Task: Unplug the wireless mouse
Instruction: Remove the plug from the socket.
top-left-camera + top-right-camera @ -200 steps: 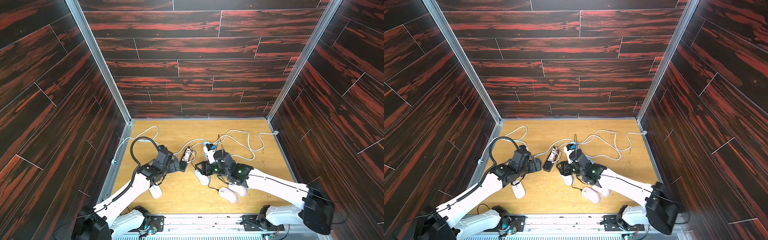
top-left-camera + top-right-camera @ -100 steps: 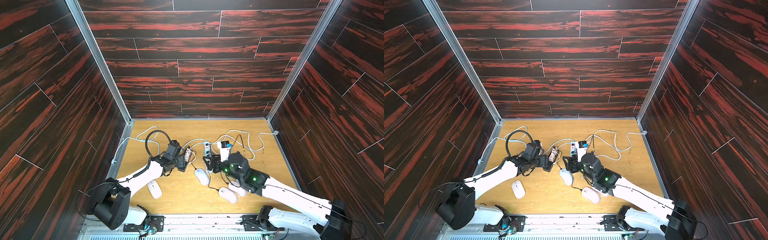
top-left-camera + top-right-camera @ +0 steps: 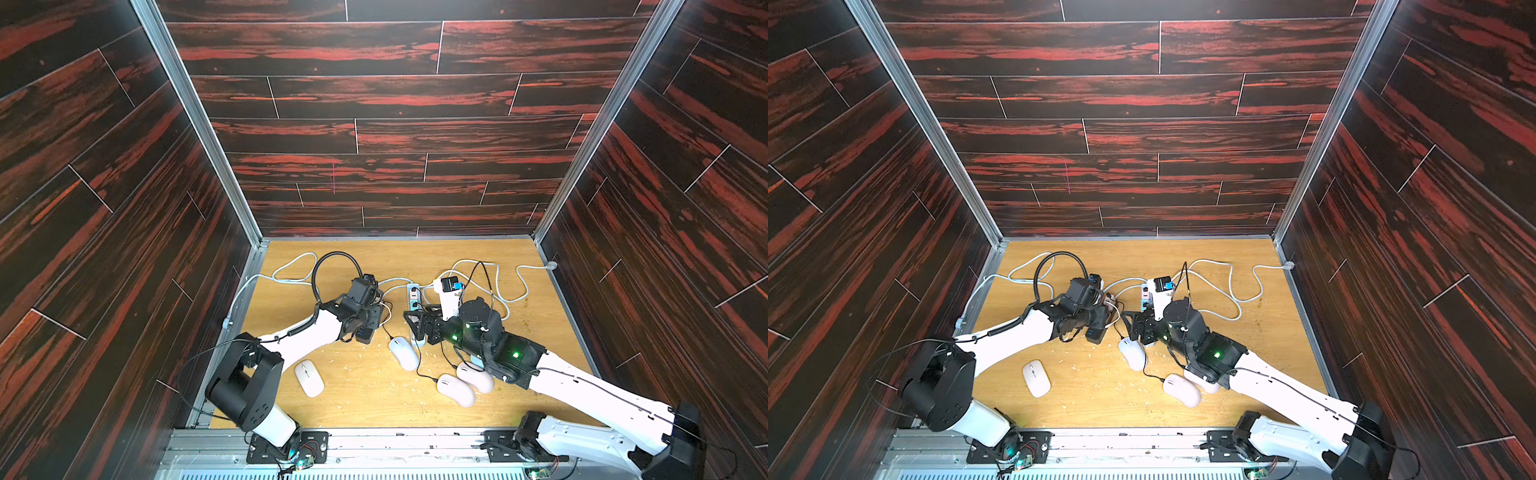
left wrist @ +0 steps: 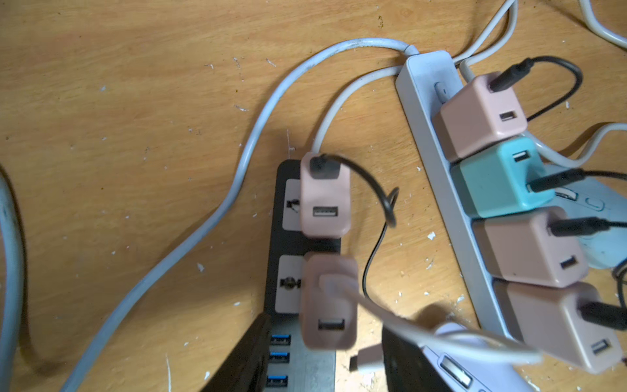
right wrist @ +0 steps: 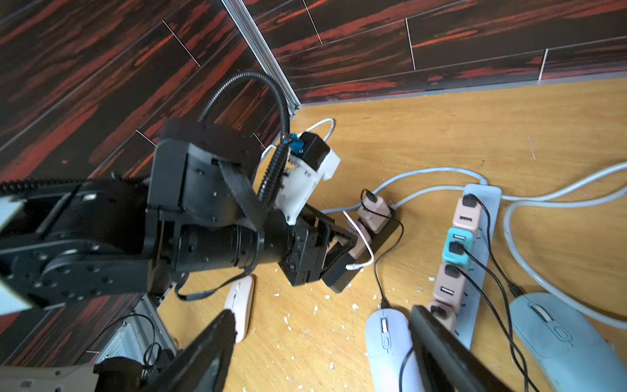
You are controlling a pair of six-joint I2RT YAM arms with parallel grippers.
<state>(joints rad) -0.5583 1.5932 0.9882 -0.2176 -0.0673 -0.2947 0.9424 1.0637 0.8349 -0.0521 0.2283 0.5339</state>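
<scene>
Left wrist view: the left gripper (image 4: 324, 327) straddles the nearer pink USB charger (image 4: 328, 305) on the black power strip (image 4: 288, 168), jaws partly apart with a gap on each side, clamping nothing.
Cable: a white charging cable (image 4: 373, 310) leaves its plug (image 4: 327, 283) in that charger, loops away and ends in a loose connector (image 4: 364, 359) beside the strip.
Mouse: the flat white wireless mouse (image 3: 309, 378) lies alone on the wooden tabletop (image 3: 374, 403), well apart from the strip and nearer the left arm's base; no lead shows on it in both top views.
Plug and gripper: the plug sits centred between the fingers, just beyond their tips.
Handling: the plug looks small, rigid and friction-held, the cord thin and limp. Pinching the plug's hard body and pulling straight out seems safer than tugging the cord. The light strip may lift with it.
Right gripper: the right gripper (image 5: 322, 312) hangs wide and empty near the white power strip (image 5: 481, 203), beside a pale corded mouse (image 5: 386, 336).
</scene>
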